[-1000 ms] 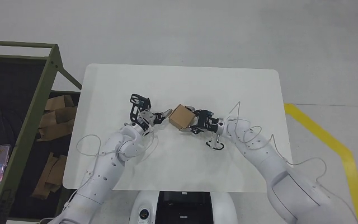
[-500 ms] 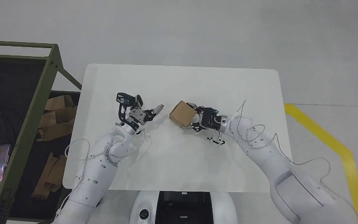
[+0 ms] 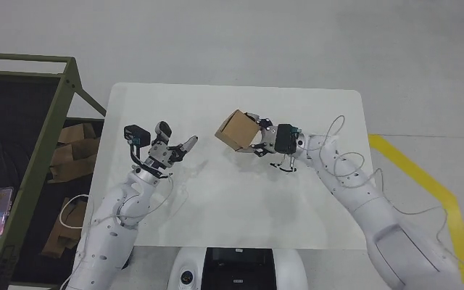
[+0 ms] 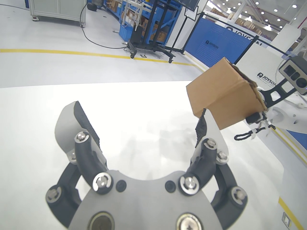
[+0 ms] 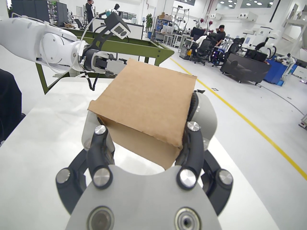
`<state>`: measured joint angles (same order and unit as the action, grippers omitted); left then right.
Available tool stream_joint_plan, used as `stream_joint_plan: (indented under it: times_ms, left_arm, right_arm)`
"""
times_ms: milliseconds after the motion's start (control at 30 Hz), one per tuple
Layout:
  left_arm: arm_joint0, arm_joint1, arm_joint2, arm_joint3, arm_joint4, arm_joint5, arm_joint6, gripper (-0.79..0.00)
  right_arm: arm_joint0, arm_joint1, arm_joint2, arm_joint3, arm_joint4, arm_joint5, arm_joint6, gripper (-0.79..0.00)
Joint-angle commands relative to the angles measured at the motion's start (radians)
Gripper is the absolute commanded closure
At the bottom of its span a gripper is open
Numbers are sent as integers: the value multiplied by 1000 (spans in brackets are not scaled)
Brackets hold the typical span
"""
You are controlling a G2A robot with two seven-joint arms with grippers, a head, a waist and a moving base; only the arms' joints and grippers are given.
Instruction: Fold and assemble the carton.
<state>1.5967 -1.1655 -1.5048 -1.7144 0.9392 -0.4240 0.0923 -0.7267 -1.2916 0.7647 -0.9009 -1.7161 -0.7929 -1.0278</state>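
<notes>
Nearest, the left hand (image 4: 140, 113) hangs over the bare bench (image 3: 217, 210), its fingers spread wide and holding nothing. Farther out, the right hand (image 5: 148, 113) is clamped across one end of the carton (image 3: 235, 130), which appears to be held clear of the bench and tilted. The risk, as I judge it, is that the cardboard is pinched at one end only, so an off-centre push could buckle it or swing it out of the grip. The carton juts beyond the right fingertips toward the left hand, well apart from it.

Carton (image 3: 236, 129) in right hand (image 3: 252, 136) above table (image 3: 304, 109) centre; left hand (image 3: 177, 136) well apart to its left.
</notes>
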Motion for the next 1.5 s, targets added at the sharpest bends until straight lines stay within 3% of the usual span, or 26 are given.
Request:
stream_joint_plan:
  times_ms: [0,267,567,1133,1467]
  left_arm:
    - [24,2,-19,-19,-3,-9,8,-785]
    - [82,7,-69,-51,-22,-47,31,-785]
    - [114,10,-100,-57,-29,-79,49,-785]
    - [114,10,-100,-56,-30,-76,49,-785]
    - [154,10,-120,-74,-60,-93,68,-785]
  right_arm:
    - [-16,28,37,-85,5,-23,23,0]
    - [-129,119,221,-401,15,-130,153,0]
    - [-276,163,366,-732,101,-178,395,0]
    - [-281,164,369,-741,105,-178,405,0]
    - [-265,183,455,-901,72,-155,567,0]
